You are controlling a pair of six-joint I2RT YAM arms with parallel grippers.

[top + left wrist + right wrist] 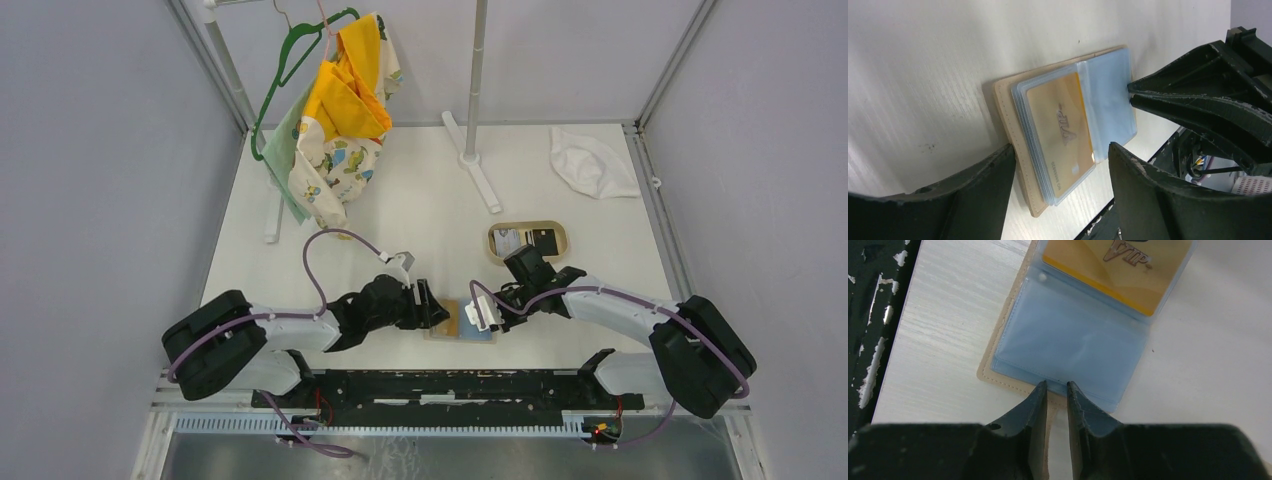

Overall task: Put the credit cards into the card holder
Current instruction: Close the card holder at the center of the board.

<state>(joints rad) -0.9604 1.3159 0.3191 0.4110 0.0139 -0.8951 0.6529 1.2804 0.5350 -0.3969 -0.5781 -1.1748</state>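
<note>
The card holder (462, 323) (1007, 112) (1073, 335) lies open and flat near the table's front edge, tan outside with light blue clear sleeves. One gold credit card (1063, 127) (1118, 270) sits in the top sleeve of its left half. My left gripper (433, 305) (1060, 146) is open, its fingers wide apart on either side of that left half. My right gripper (496, 316) (1057, 383) (1129, 93) has its tips at the holder's right edge. Its jaws stand a narrow slit apart with nothing between them. More credit cards, one white (508, 241) and one dark (543, 241), lie in the tray.
An oval tan tray (528, 224) stands behind the right arm. A white cloth (592, 162) lies at the back right. Clothes on a green hanger (340, 120) hang at the back left beside a white stand (478, 165). A black rail (450, 385) runs along the front edge.
</note>
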